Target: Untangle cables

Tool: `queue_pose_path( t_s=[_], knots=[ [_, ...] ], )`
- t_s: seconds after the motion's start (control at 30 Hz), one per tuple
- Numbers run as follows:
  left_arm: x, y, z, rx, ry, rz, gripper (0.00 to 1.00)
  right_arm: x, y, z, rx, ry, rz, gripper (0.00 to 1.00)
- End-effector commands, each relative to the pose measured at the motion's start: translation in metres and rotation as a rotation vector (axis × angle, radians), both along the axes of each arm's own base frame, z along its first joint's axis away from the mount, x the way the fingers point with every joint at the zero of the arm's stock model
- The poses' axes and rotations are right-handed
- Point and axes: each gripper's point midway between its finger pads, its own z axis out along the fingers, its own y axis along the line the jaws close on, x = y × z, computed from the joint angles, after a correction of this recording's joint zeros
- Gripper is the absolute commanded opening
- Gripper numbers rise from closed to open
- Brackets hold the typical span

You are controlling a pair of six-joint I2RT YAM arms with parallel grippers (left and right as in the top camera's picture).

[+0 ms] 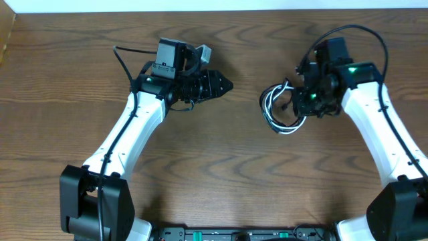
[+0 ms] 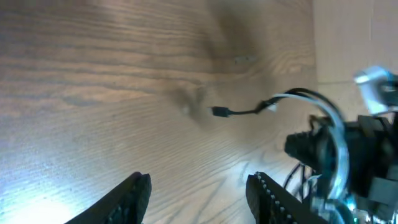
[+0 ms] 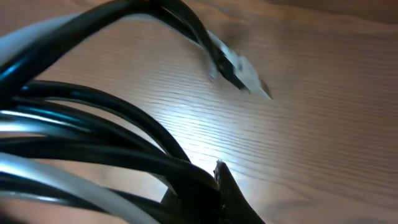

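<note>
Overhead: right gripper (image 1: 302, 100) clamped on the cables (image 1: 277, 114), coiled at its 9 o'clock. Left gripper (image 1: 224, 85) empty, jaws apart.
Left wrist: loose plug (image 2: 219, 112) at 12 o'clock.
Right wrist: cables fill left half of frame.
Looks like the pull-apart step. Next, left needs that plug end.

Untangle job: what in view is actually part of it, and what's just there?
Job:
- cables, white and black, bundled
- right tool, shut on the cables
- left tool, open, nothing in it

Just there:
- table
- arm wiring, fixed to the robot
</note>
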Motion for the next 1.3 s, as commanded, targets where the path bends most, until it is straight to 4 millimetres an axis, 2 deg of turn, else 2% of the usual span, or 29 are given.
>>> queue_pose_path(
  t_s=[0.0,0.07,0.13,0.3,0.37,0.43,0.47,0.5,0.57,0.67,0.77,0.83,0.93,1.03,1.13,1.27],
  knots=[
    [-0.01,-0.017,0.028,-0.1,-0.116,-0.16,0.58,0.002,-0.014,0.004,-0.169,-0.055,0.03,0.01],
    [-0.016,-0.026,0.041,-0.169,-0.163,-0.235,0.63,0.0,-0.014,0.003,-0.212,-0.059,0.048,0.01],
    [-0.016,-0.028,0.043,-0.178,-0.175,-0.244,0.7,-0.007,-0.005,0.002,-0.223,-0.052,0.116,0.01],
    [-0.007,-0.045,0.044,-0.22,-0.186,-0.248,0.7,-0.009,0.004,0.002,-0.213,-0.052,0.15,0.01],
    [-0.003,-0.061,0.041,-0.265,-0.154,-0.246,0.7,-0.011,0.009,0.002,-0.184,-0.044,0.154,0.01],
    [-0.004,-0.087,0.035,-0.343,-0.124,-0.296,0.7,-0.013,0.014,0.002,-0.154,-0.038,0.157,0.01],
    [-0.004,-0.092,0.035,-0.358,-0.118,-0.305,0.7,-0.013,0.014,0.002,-0.15,-0.037,0.154,0.01],
    [-0.003,-0.098,0.031,-0.377,-0.1,-0.31,0.7,-0.012,0.015,0.002,-0.144,-0.036,0.144,0.01],
    [0.003,-0.108,0.012,-0.39,-0.023,-0.276,0.7,-0.013,0.025,0.004,-0.075,-0.032,0.148,0.01],
    [0.016,-0.105,-0.018,-0.382,0.112,-0.175,0.7,-0.008,0.04,0.013,0.11,-0.027,0.139,0.01],
    [0.023,-0.101,-0.024,-0.394,0.135,-0.152,0.74,-0.004,0.049,0.023,0.243,-0.047,0.182,0.01],
    [0.026,-0.098,-0.018,-0.416,0.112,-0.167,0.77,-0.001,0.055,0.035,0.367,-0.081,0.237,0.01],
    [0.025,-0.097,0.011,-0.517,0.064,-0.247,0.82,0.003,0.06,0.056,0.528,-0.154,0.327,0.01],
    [0.025,-0.093,0.033,-0.586,0.065,-0.285,0.87,-0.003,0.07,0.08,0.678,-0.24,0.458,0.01],
    [0.024,-0.091,0.043,-0.628,0.141,-0.273,0.88,-0.003,0.073,0.083,0.685,-0.296,0.536,0.01],
    [0.019,-0.09,0.047,-0.657,0.3,-0.246,0.88,0.002,0.078,0.084,0.65,-0.377,0.621,0.01]
  ],
)
